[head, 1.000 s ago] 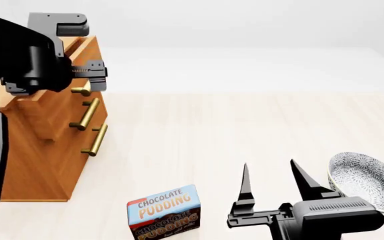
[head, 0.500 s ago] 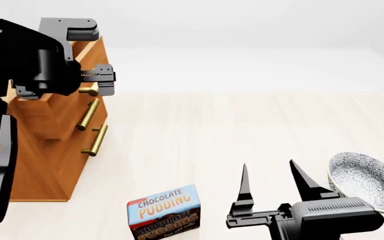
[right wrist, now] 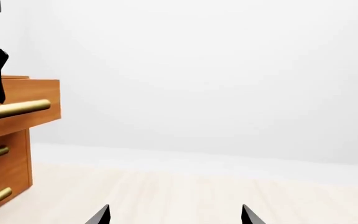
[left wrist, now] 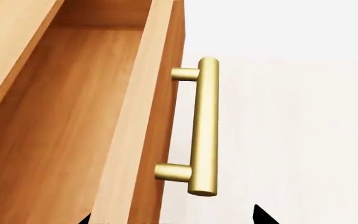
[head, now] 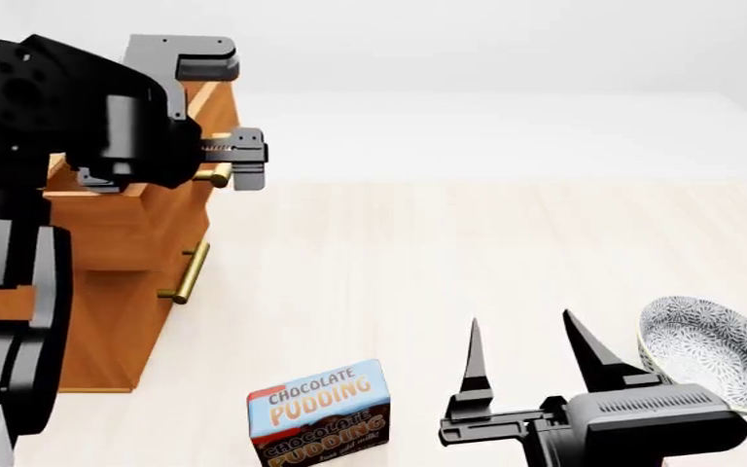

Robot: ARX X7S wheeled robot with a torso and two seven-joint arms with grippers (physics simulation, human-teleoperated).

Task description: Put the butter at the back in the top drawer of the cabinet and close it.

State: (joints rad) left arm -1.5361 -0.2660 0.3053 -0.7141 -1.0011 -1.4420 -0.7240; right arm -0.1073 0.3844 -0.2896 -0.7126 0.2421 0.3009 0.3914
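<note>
The cabinet [head: 104,331] stands at the left, with its top drawer [left wrist: 73,121] pulled out and bare wood showing inside. My left gripper [head: 213,112] hangs over the drawer's front edge, open. One fingertip is inside the drawer and the other is beyond the brass handle [left wrist: 204,126]. In the left wrist view the left gripper [left wrist: 173,219] shows only as two tips. My right gripper [head: 523,355] is open and empty, low over the floor. The butter is out of view.
A chocolate pudding box [head: 319,413] stands near the front, left of my right gripper. A patterned bowl [head: 711,350] sits at the right. The two lower drawers [right wrist: 5,163] are closed, and pale floor stretches behind.
My left arm has moved right, and the top drawer has slid further out of the cabinet with it. The right arm has not moved.
</note>
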